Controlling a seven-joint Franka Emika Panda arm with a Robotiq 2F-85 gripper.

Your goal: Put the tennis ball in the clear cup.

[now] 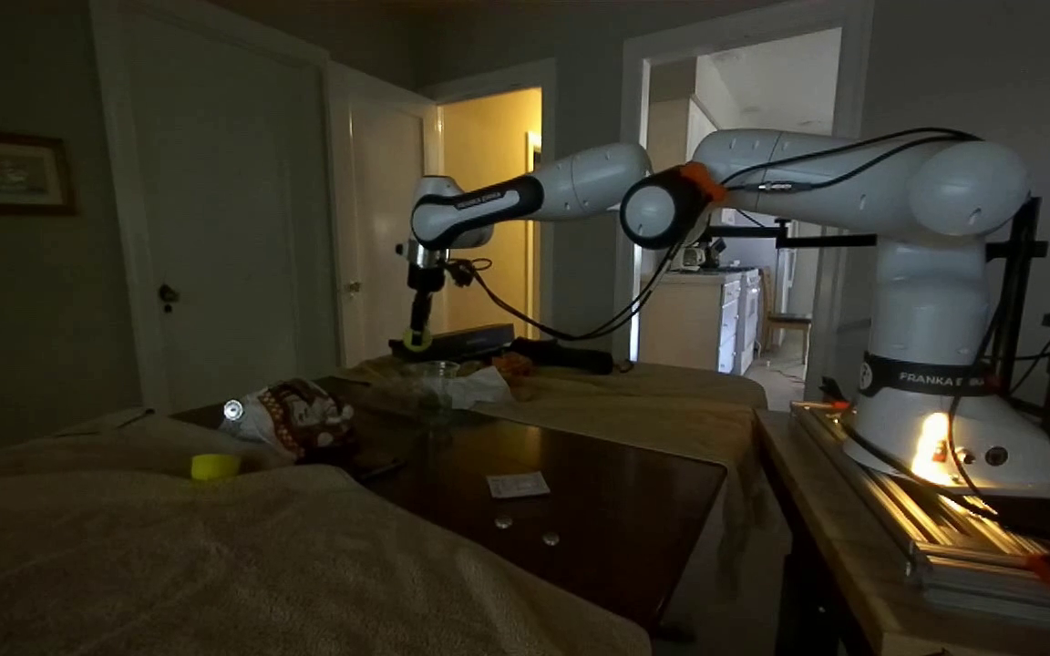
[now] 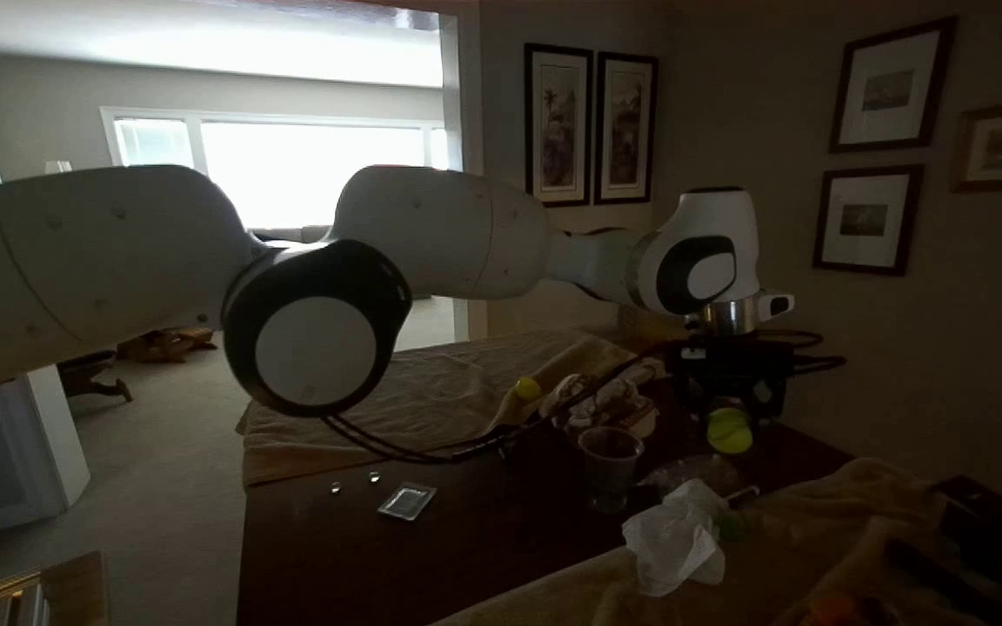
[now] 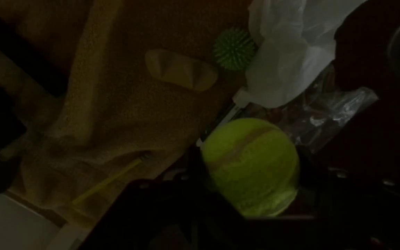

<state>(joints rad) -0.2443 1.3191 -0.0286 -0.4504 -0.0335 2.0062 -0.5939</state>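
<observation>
Your gripper (image 3: pixel 251 166) clasps the tennis ball (image 3: pixel 252 166) aloft. Clear cup (image 2: pixel 611 469) lies lower, offset from it toward the arm's base (image 1: pixel 985 433).

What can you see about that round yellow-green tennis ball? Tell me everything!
The round yellow-green tennis ball looks fuzzy, with a curved, duller seam. The robot's black jaws grip it from two sides, holding it up in the air. It's outside the clear, plastic-looking cup; nothing else seems to touch it.

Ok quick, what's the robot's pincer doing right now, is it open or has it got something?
Pincer: closed on the tennis ball, holding it up in the air.
</observation>
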